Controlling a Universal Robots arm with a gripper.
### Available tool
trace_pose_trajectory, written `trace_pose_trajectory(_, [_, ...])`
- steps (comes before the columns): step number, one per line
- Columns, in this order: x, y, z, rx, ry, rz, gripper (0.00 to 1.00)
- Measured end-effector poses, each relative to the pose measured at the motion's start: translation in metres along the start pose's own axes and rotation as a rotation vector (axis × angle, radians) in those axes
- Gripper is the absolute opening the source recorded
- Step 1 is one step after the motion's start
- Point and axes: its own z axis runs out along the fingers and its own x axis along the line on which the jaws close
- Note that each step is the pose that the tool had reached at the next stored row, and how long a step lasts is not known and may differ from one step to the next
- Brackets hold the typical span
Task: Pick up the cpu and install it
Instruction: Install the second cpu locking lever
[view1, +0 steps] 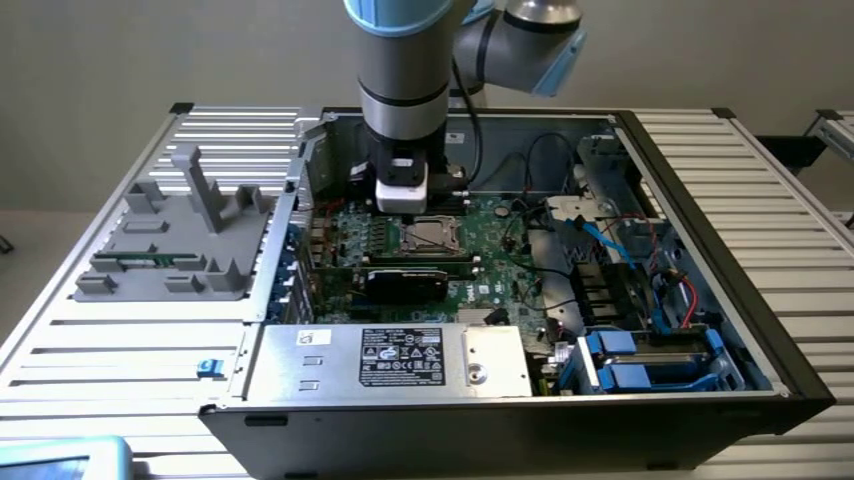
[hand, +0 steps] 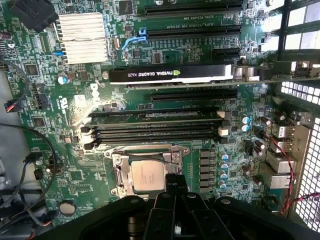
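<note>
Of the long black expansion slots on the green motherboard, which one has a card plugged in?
The slot holding the black NVIDIA Quadro graphics card; the other long black slots stand bare.

Even, soft room light fills the exterior view, with mild glare on the ribbed surface (view1: 120, 340) and light shadow inside the case below the gripper (view1: 400, 212). In the wrist view the motherboard (hand: 200, 115) is sharp and evenly lit; the heatsink (hand: 82, 37) glares white, and the near gripper (hand: 172, 192) is dark and blurred.
</note>
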Motion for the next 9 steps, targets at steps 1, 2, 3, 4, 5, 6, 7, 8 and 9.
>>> trace_pose_trajectory(1, [0.0001,0.0017,0.0005,0.0022,-0.001,0.001,0.11])
trace_pose_trajectory(2, [0.0002,0.0033,0.001,0.0042,-0.0018,0.002,0.11])
trace_pose_trajectory(3, [0.0003,0.0048,0.0017,0.0061,-0.0024,0.002,0.11])
trace_pose_trajectory(4, [0.0004,0.0062,0.0023,0.0079,-0.003,0.003,0.11])
trace_pose_trajectory(5, [0.0005,0.0076,0.0029,0.0096,-0.0036,0.004,0.11])
trace_pose_trajectory(6, [0.0006,0.0089,0.0037,0.0111,-0.0043,0.005,0.11])
trace_pose_trajectory(7, [0.0007,0.0099,0.0047,0.0124,-0.0048,0.006,0.11])
trace_pose_trajectory(8, [0.0006,0.0107,0.0057,0.0133,-0.0053,0.007,0.11])
trace_pose_trajectory(9, [0.0006,0.011,0.0068,0.0144,-0.0059,0.008,0.11])
